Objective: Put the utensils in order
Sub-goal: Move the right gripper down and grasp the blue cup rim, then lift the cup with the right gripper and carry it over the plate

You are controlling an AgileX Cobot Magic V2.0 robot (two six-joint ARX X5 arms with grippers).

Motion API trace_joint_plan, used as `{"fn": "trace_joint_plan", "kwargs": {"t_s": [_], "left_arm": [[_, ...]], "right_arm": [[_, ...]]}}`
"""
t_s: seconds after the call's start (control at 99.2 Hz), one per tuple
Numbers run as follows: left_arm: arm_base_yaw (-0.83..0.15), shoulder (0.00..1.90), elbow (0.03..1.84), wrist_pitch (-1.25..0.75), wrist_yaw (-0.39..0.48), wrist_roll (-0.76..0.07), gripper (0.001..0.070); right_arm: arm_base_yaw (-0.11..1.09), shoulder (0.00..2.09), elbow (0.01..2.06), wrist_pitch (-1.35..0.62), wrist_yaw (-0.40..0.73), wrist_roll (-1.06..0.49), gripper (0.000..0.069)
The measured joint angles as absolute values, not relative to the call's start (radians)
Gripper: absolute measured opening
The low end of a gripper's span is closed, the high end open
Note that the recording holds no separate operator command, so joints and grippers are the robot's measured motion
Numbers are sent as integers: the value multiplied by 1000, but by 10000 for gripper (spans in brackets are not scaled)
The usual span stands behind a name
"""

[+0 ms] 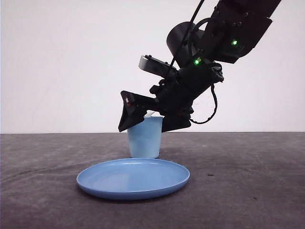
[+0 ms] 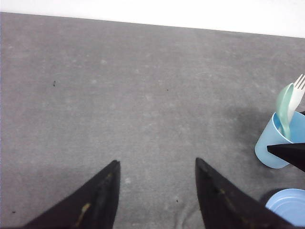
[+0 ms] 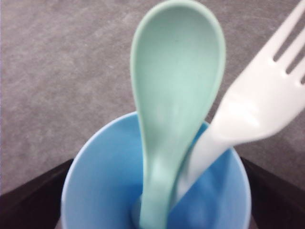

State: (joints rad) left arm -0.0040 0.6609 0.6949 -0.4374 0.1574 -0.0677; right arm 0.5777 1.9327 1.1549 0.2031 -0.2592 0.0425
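Observation:
A pale mint-green spoon (image 3: 176,95) and a white fork (image 3: 257,105) stand handle-down in the light blue cup (image 3: 100,191), their heads sticking out above the rim. My right gripper (image 3: 152,162) is open, with one dark finger on each side of the cup's top and nothing held. From the front, the right gripper (image 1: 150,121) hangs over the cup (image 1: 144,140), behind the blue plate (image 1: 133,179). My left gripper (image 2: 157,161) is open over bare table, well away from the cup (image 2: 279,145), the spoon (image 2: 284,109) and the fork (image 2: 296,93).
The grey table (image 1: 248,181) stretches open to either side of the plate and cup. One black fingertip (image 2: 290,153) of the right gripper crosses in front of the cup in the left wrist view, with the plate's rim (image 2: 288,205) beside it.

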Motion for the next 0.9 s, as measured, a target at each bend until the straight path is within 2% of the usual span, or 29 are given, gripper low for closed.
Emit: {"fn": "trace_joint_plan", "kwargs": {"t_s": [0.222,0.312,0.605,0.897], "left_arm": [[-4,661,695,-437,157,-68,298],[-4,661,695,-437,157,-68,298],[-4,661,695,-437,157,-68,298],[-4,661,695,-437,157,-68,298]], "right_arm": [[578,1933,1155,183,-259,43,507],[582,1933,1157,182,-257,42,470],[598,1895,1161,108,-251,56,465],[607,1706,1161,-14,-200,102,464]]}}
